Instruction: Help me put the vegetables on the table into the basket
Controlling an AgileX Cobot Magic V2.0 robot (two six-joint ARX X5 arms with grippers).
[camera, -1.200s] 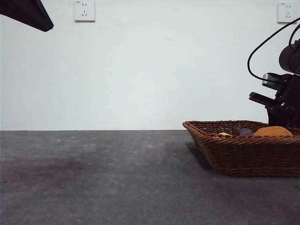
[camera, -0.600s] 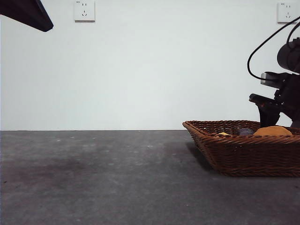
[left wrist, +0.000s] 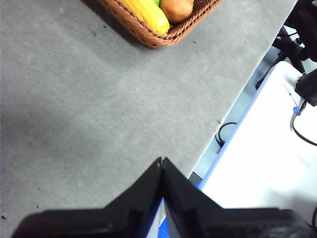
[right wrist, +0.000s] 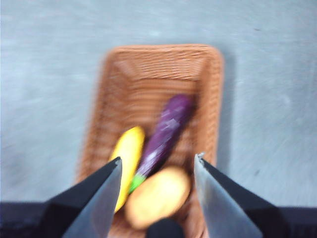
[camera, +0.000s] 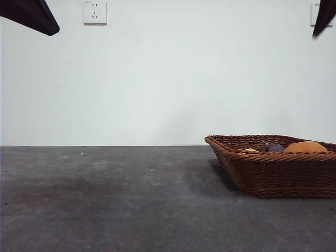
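- The right gripper [right wrist: 157, 166], which half a second earlier had hung low behind the basket's far right end in the front view, had risen out of sight; only a dark tip [camera: 324, 16] remained at the top right corner.
- Its jaws were spread apart and empty, high above the basket [right wrist: 119, 74].
- All three vegetables lay inside the basket [camera: 273, 173], unmoved: the corn cob [right wrist: 127, 161], the eggplant [right wrist: 166, 131] between the other two with its green stem touching the corn, and the potato [right wrist: 157, 196].
- The left gripper [left wrist: 162, 163] was clenched on nothing over the bare desk [left wrist: 89, 109], well apart from the basket.
- The desk [camera: 115, 199] carried nothing else.
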